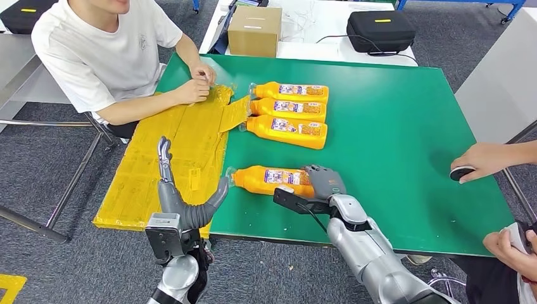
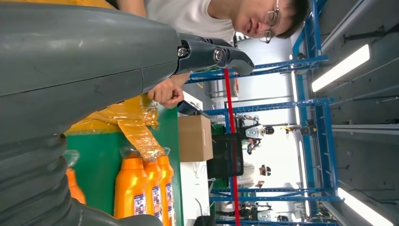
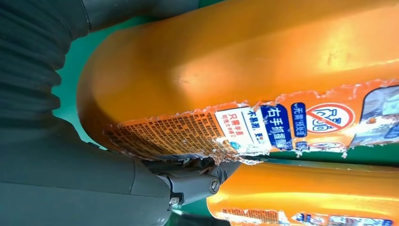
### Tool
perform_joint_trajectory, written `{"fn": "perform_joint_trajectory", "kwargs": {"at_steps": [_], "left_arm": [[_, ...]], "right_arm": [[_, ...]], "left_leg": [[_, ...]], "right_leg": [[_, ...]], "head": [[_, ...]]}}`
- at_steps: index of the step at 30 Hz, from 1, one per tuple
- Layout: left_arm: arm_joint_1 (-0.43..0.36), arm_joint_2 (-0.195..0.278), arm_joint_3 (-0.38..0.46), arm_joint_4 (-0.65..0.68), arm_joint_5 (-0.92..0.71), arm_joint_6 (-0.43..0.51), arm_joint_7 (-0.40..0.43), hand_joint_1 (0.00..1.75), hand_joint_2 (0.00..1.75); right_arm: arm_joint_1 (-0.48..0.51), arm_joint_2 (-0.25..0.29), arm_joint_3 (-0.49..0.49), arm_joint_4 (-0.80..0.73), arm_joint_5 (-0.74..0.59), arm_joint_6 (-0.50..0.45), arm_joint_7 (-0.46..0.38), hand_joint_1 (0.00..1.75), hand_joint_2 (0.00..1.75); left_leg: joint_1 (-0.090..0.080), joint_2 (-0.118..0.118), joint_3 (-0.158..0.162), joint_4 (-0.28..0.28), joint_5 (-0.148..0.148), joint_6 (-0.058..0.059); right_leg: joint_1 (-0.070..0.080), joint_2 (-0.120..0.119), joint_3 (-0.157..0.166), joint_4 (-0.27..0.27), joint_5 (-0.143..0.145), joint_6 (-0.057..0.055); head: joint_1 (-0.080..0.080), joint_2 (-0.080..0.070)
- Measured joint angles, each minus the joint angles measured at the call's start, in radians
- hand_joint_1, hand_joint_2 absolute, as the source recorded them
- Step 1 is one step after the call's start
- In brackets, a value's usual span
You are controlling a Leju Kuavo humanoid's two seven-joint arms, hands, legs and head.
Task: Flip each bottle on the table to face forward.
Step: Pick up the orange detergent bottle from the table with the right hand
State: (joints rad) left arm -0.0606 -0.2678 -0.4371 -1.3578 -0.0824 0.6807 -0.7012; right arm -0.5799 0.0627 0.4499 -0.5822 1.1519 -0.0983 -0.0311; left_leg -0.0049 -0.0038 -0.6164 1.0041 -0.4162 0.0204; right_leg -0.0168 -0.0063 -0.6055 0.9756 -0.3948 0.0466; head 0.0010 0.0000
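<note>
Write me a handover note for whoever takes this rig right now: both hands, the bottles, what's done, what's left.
Right robot hand: grips the base end of the near orange bottle, which lies on the green table, cap toward the yellow sheet.
Left robot hand: open, holding nothing, over the sheet's near edge.
Three more orange bottles lie side by side farther back, labels up.
A person's hands work at the sheet's far end.
Done: cannot confirm from labels alone.
Left: finish the held bottle, check the rest.
</note>
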Motion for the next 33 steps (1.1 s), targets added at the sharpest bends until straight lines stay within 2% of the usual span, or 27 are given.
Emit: {"fn": "perform_joint_trajectory", "kwargs": {"at_steps": [12, 14, 18, 20, 28, 29, 30, 33], "left_arm": [[-0.018, 0.0, 0.0, 0.018, -0.001, 0.001, 0.0, 0.0, 1.75], [-0.017, 0.0, 0.0, 0.018, 0.001, 0.001, 0.0, 0.0, 1.75], [-0.006, 0.0, 0.003, 0.01, 0.025, -0.026, 0.0, 0.0, 1.75], [0.0, 0.0, 0.005, 0.006, 0.039, -0.044, 0.0, 0.0, 1.75], [0.005, 0.0, 0.007, 0.004, 0.053, -0.064, 0.0, 0.0, 1.75], [0.007, 0.0, 0.01, 0.005, 0.072, -0.091, 0.0, 0.0, 1.75], [0.014, -0.001, 0.02, 0.011, 0.143, -0.182, 0.026, 0.0, 1.75], [0.107, 0.008, 0.054, 0.001, 0.445, -0.611, 0.147, 0.0, 1.75]], "right_arm": [[-0.037, 0.0, 0.008, 0.039, -0.021, 0.054, 0.026, 1.75, 1.75], [-0.031, 0.002, 0.004, 0.038, -0.074, 0.037, -0.024, 1.75, 1.75], [0.03, 0.01, -0.042, -0.004, -0.281, -0.02, -0.216, 1.75, 1.75], [0.068, 0.019, -0.063, -0.038, -0.345, -0.036, -0.271, 1.75, 1.75], [0.093, 0.027, -0.077, -0.063, -0.373, -0.04, -0.287, 1.75, 1.75], [0.106, 0.031, -0.083, -0.08, -0.393, -0.043, -0.292, 1.75, 1.75], [0.136, 0.039, -0.097, -0.12, -0.451, -0.048, -0.303, 1.75, 1.75], [0.31, 0.081, -0.168, -0.355, -0.775, -0.045, -0.366, 1.75, 1.75]], "left_leg": [[0.0, 0.0, 0.004, 0.0, 0.0, 0.0], [0.0, -0.001, 0.004, 0.0, 0.0, 0.0], [0.0, 0.0, 0.004, 0.0, -0.001, 0.0], [0.0, 0.0, 0.003, 0.0, -0.001, 0.0], [0.0, 0.0, 0.002, 0.0, -0.001, 0.0], [0.0, -0.001, 0.002, 0.0, -0.001, 0.0], [0.0, -0.001, 0.001, 0.0, -0.001, 0.0], [0.0, 0.0, -0.003, 0.0, -0.002, 0.0]], "right_leg": [[0.0, 0.0, 0.004, 0.0, 0.0, 0.0], [0.0, 0.0, 0.005, 0.0, 0.0, 0.0], [0.0, 0.0, 0.004, 0.0, 0.0, 0.0], [0.0, 0.0, 0.003, 0.0, 0.0, 0.0], [0.0, 0.0, 0.002, 0.0, 0.0, 0.0], [0.0, 0.0, 0.002, 0.0, -0.001, 0.0], [0.0, 0.0, 0.002, 0.0, -0.001, 0.0], [0.0, 0.0, -0.002, 0.0, -0.001, 0.0]], "head": [[0.0, 0.0], [0.0, 0.0], [0.0, 0.0], [0.0, 0.0], [0.0, 0.0], [0.0, 0.0], [0.0, 0.0], [0.0, 0.0]]}}
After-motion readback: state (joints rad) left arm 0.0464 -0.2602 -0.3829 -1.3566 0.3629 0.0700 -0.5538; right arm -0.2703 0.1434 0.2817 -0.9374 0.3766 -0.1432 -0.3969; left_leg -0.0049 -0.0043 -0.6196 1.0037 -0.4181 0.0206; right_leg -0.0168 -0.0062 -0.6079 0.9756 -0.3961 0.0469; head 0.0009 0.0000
